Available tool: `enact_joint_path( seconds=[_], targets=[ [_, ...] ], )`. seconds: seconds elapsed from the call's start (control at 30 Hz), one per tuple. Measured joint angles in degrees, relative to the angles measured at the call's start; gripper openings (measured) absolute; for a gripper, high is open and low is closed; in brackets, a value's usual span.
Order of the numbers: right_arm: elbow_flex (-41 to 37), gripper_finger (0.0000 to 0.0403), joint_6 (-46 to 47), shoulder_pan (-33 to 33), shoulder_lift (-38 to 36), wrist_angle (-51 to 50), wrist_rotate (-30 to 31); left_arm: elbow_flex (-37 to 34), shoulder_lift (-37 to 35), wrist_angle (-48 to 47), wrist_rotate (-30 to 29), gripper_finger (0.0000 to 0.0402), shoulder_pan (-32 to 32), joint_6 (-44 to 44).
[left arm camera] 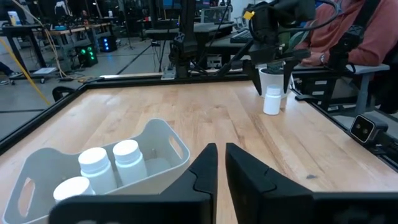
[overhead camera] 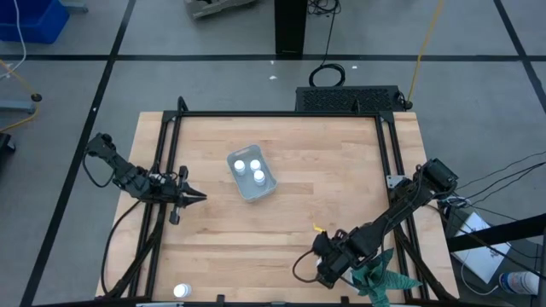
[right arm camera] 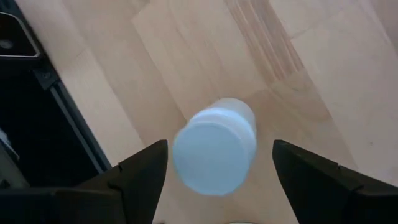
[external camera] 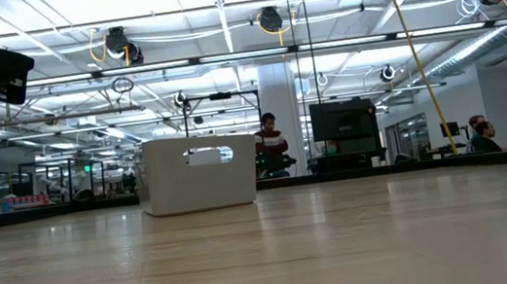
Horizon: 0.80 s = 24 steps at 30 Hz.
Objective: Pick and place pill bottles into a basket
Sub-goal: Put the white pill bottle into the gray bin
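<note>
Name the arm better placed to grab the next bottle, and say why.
Right. The right gripper hangs open directly above a bottle standing near the table's right front, fingers either side of it. The left gripper sits nearly shut, left of the basket, with no loose bottle by it.

The wooden table (overhead camera: 281, 196) has a pale plank top, framed by black rails (overhead camera: 277, 114) along its edges. Behind its far edge a black perforated box (overhead camera: 348, 99) sits on the grey floor, with a coiled black cable (overhead camera: 328, 76) just beyond it and a dark post (overhead camera: 289, 26) rising nearby. A yellow cord (overhead camera: 424, 47) runs slantwise toward the table's far right corner. At the near right corner stands a teal spiky-leaved plant in a white pot, partly over the edge. A blue bin (overhead camera: 32, 19) stands well apart, far left. Across the room, people sit at desks — one in a striped top (external camera: 271, 143), beside a dark monitor (external camera: 343, 122).
</note>
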Motion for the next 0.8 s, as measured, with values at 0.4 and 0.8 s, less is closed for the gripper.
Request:
enact_joint_path(
  seconds=[0.4,0.8],
  targets=[
    [0.06,0.018,-2.28,-0.07,-0.06,2.83,0.98,0.02,-0.02,-0.28,0.0,0.0043,0.0,-0.25],
    [0.13,0.0155,-5.03,-1.11,-0.11,2.87,1.66,0.02,0.0,-0.57,0.0,0.0017,0.0,-0.36]
  ],
)
